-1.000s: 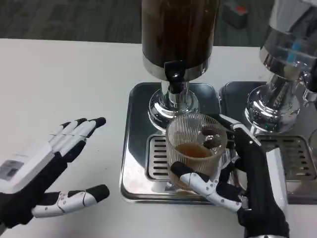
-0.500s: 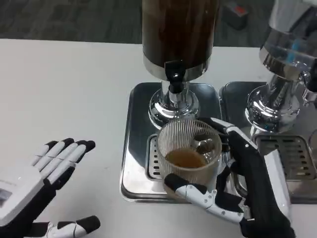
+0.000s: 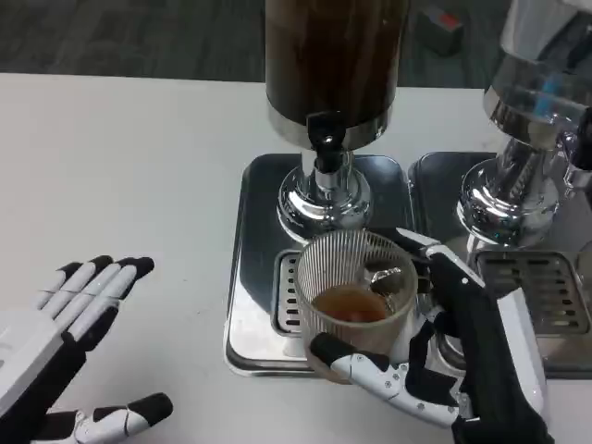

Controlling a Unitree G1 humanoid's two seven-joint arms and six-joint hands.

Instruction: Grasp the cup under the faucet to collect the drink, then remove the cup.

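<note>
A ribbed clear cup point(image 3: 356, 296) with brown drink in its bottom sits over the drip grate point(image 3: 289, 296), just in front of the black faucet point(image 3: 324, 139) of the dark drink dispenser point(image 3: 333, 65). My right hand point(image 3: 444, 361) grips the cup, thumb across its front and fingers around its right side. At the lower left corner my left hand point(image 3: 60, 361) hovers over the table with its fingers spread and nothing in it.
The dispenser stands on a steel tray point(image 3: 254, 231). A second, clear dispenser point(image 3: 536, 102) stands on its own tray point(image 3: 555, 305) at the right. White table point(image 3: 120, 176) stretches to the left.
My right hand has drawn the cup slightly toward me and away from the faucet. My left hand has pulled back toward the lower left corner.
</note>
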